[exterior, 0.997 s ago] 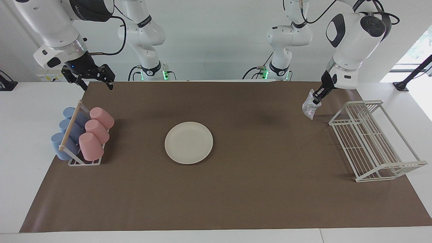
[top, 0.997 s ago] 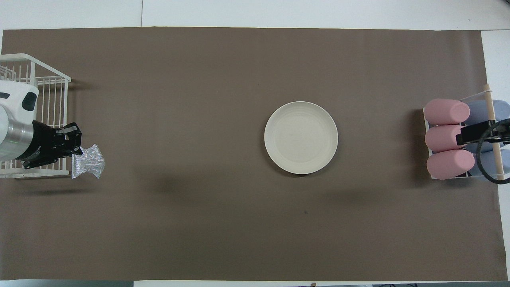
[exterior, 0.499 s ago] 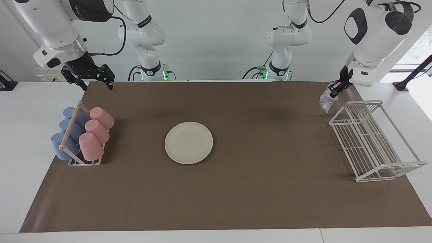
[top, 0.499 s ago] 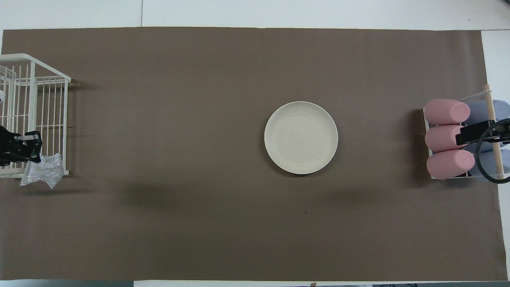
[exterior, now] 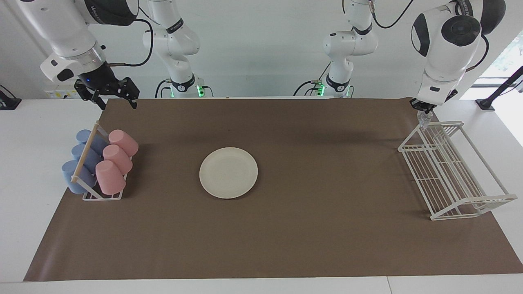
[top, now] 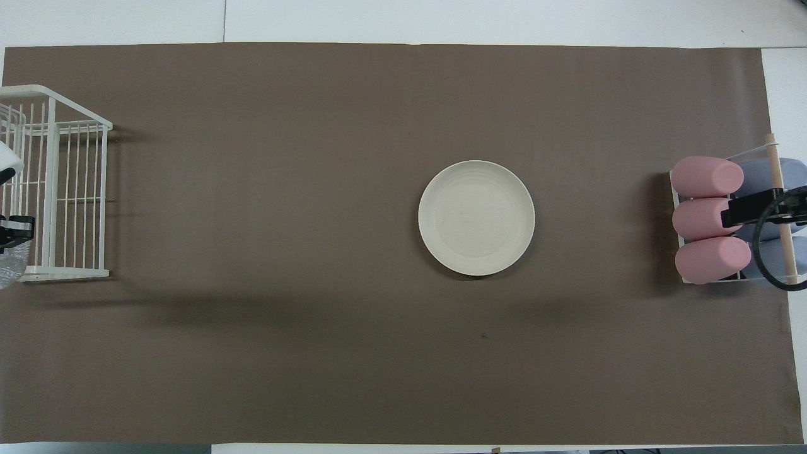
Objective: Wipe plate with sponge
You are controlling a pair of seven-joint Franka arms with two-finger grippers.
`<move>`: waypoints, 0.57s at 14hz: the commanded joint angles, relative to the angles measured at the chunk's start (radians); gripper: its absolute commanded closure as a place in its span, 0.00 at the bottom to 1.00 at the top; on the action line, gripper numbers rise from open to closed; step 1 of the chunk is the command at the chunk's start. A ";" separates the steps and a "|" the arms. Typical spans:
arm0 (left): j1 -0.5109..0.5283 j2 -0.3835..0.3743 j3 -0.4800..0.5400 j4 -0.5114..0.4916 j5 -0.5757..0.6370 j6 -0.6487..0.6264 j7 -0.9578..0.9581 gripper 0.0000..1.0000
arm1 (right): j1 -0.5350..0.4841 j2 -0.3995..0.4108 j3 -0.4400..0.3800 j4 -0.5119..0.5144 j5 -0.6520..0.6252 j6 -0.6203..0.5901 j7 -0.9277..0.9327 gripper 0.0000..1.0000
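The cream-white plate point(exterior: 228, 172) lies flat on the brown mat in the middle of the table; it also shows in the overhead view point(top: 476, 217). My left gripper point(exterior: 424, 108) is up in the air over the end of the white wire rack that is nearer to the robots. It is shut on the silvery speckled sponge point(exterior: 423, 119), which hangs down from it. In the overhead view only the gripper's tip point(top: 12, 230) and a bit of the sponge point(top: 9, 270) show at the edge. My right gripper point(exterior: 108, 96) waits open above the cup rack point(top: 756, 211).
A white wire dish rack point(exterior: 449, 171) stands at the left arm's end of the mat point(top: 63, 189). A small rack with pink cups point(exterior: 116, 159) and blue cups point(exterior: 81, 161) stands at the right arm's end. The brown mat point(exterior: 310, 228) covers the table.
My left gripper has carried the sponge a little farther from the plate, toward the left arm's end, to above the wire rack's near end. The right arm and the plate have not moved.
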 commanded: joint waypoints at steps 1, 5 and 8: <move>-0.038 0.015 0.007 0.011 0.131 -0.011 0.092 1.00 | 0.003 0.001 0.004 0.017 -0.020 0.003 0.029 0.00; -0.071 0.082 0.008 -0.004 0.297 0.052 0.088 1.00 | 0.000 0.001 0.004 0.016 -0.027 0.005 0.028 0.00; -0.076 0.138 0.008 -0.042 0.469 0.155 -0.031 1.00 | 0.001 0.001 0.004 0.016 -0.027 0.006 0.025 0.00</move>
